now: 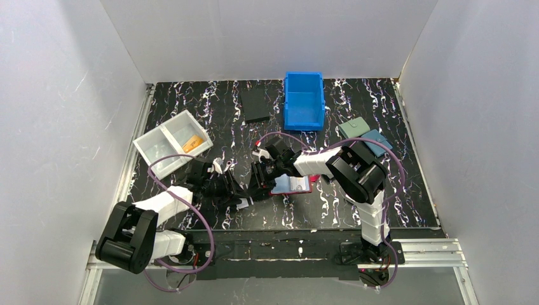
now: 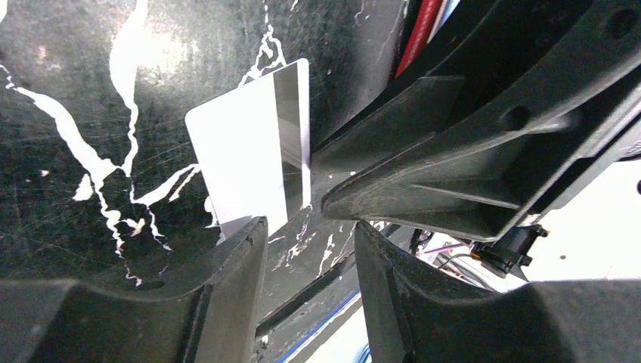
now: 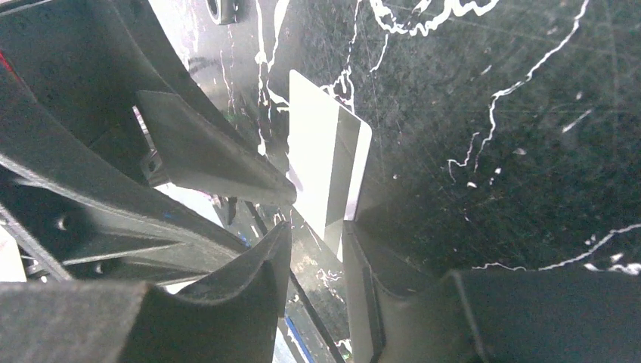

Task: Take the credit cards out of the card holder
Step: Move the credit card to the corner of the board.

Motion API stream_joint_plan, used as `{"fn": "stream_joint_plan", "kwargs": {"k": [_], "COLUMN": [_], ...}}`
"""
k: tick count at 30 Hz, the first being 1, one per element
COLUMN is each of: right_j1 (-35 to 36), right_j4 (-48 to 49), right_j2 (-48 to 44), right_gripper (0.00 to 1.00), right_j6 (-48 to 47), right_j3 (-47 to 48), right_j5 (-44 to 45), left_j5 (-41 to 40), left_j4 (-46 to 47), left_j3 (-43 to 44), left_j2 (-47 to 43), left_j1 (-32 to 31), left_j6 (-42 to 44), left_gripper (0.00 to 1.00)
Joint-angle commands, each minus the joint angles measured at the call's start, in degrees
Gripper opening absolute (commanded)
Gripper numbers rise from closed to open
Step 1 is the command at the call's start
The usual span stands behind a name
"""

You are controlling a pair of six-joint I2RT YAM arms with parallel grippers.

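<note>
At the near middle of the black marbled bench (image 1: 330, 204), the left tool (image 2: 310, 227) and the right tool (image 3: 317, 227) meet tip to tip at a whitish card (image 2: 242, 151), which is out of its holder. The left tool's fingers stand apart, with a corner of the card at one fingertip. The right tool's tips touch the card's opposite edge, but whether they clamp it cannot be told. Just to the right, the red card holder (image 1: 293, 185) lies open. Farther back, an orange card (image 1: 191, 143) rests in a white tray (image 1: 152, 150) at left. A teal wallet (image 1: 354, 129) and a blue wallet (image 1: 378, 141) lie at right, and a black case (image 1: 256, 105) and a blue bin (image 1: 304, 101) sit at the far edge.
</note>
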Motion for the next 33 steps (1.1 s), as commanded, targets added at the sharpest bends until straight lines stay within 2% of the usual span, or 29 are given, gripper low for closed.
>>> {"fn": "stream_joint_plan", "kwargs": {"k": [1,9,14,19,22,24,28,33], "right_j1": [0.7,0.7,0.7,0.8,0.8,1.2,3.9,6.7], "right_j4": [-3.2,-5.2,-11.2,-14.0,-17.1,-19.3,-20.2,-21.9], "right_j2": [2.7,1.2,1.2,2.8,5.5,7.7,8.0,6.8], "right_gripper": [0.40,0.40,0.39,0.39,0.39,0.39,0.39,0.39], "right_j6": [-3.3,-8.3,-15.9,-20.2,-22.8,-23.1,-24.8,-27.0], "right_j3": [-0.2,1.3,6.4,11.1,14.8,16.8,16.4,14.8], "right_j5": [6.9,9.0,13.5,17.4,18.7,15.8,13.8,12.6], "left_j5": [0.3,-9.7,-11.5,-14.1,-13.4,-12.3,-9.2,-7.6], "left_j4": [-0.4,-14.7,-17.7,-27.7,-33.4,-35.8,-40.1,-45.3], "left_j3": [0.6,1.6,-0.5,0.1,-0.3,-1.4,-3.0,-1.6], "left_j2": [-2.9,-8.9,-14.3,-23.6,-28.2,-31.1,-34.9,-37.6], "left_j1": [0.2,1.8,2.1,2.1,2.1,2.1,2.1,2.1], "left_j6": [-1.3,2.9,0.2,-3.3,-6.6,-9.3,-12.8,-12.9], "left_gripper": [0.44,0.48,0.46,0.50,0.51,0.53,0.55,0.57]}}
